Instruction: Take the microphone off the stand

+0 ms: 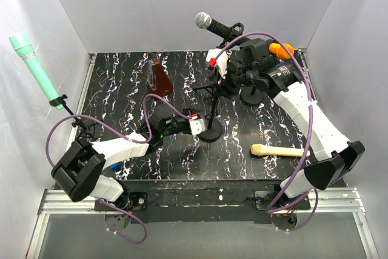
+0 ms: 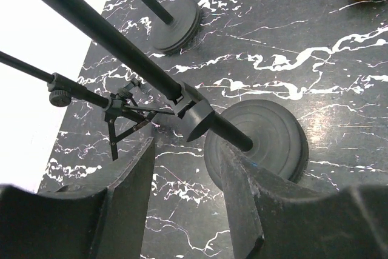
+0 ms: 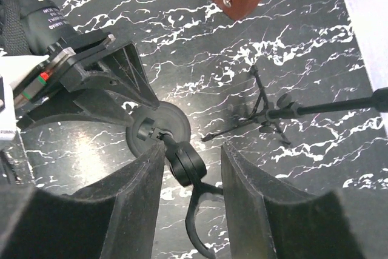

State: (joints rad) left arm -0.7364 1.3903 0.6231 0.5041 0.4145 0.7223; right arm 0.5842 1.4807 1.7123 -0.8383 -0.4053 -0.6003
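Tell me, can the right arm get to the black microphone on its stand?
Probably yes. The right gripper is at the top of a stand, fingers either side of an empty clip; the black microphone is farther back. Nothing seems to block it. The left gripper straddles the stand lower down.

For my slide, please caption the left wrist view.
Left gripper, jaws open, at the stand pole just above its round base.

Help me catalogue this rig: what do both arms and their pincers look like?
Left arm and right arm have white shells over black joints, with a purple cable looping along each. The left pincer and right pincer have broad black fingers; behind each sits a white block with a red mark.
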